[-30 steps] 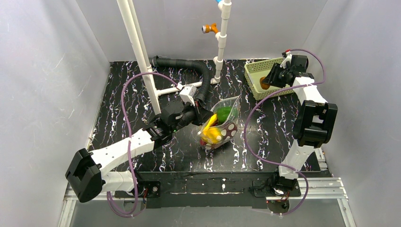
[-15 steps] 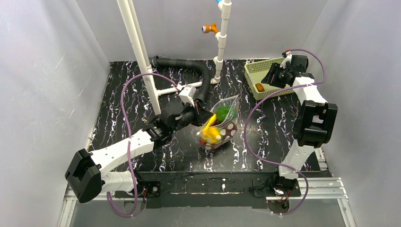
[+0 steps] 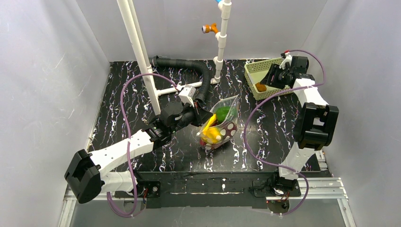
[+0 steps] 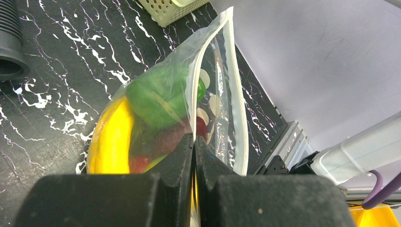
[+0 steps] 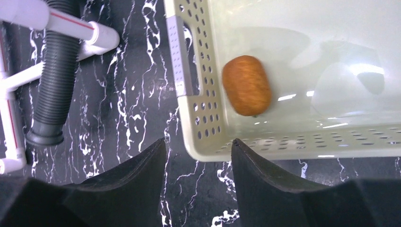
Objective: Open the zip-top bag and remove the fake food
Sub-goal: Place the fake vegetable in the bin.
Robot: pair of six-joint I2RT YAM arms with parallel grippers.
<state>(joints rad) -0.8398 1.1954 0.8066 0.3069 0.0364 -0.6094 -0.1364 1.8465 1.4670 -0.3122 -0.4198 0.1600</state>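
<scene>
The zip-top bag point(image 3: 226, 124) stands at the table's middle with its mouth open, and my left gripper point(image 3: 204, 115) is shut on one side of its rim. In the left wrist view the jaws point(image 4: 194, 138) pinch the clear plastic point(image 4: 215, 61); a yellow banana point(image 4: 111, 137), a green pepper point(image 4: 156, 97) and red pieces show inside. My right gripper point(image 3: 270, 78) hangs open over the green basket point(image 3: 255, 65) at the back right. An orange-brown piece point(image 5: 246, 85) of fake food lies loose on the basket's floor, beyond the open fingers point(image 5: 142, 170).
A black corrugated hose point(image 3: 189, 66) curves along the back, next to white pipes point(image 3: 142, 52) that stand left of centre. A second white pipe with an orange fitting point(image 3: 211, 29) rises at the back. Grey walls close in on three sides.
The right gripper has opened and let go of the orange-brown piece, which now lies in the basket. The left arm and bag have not moved.
</scene>
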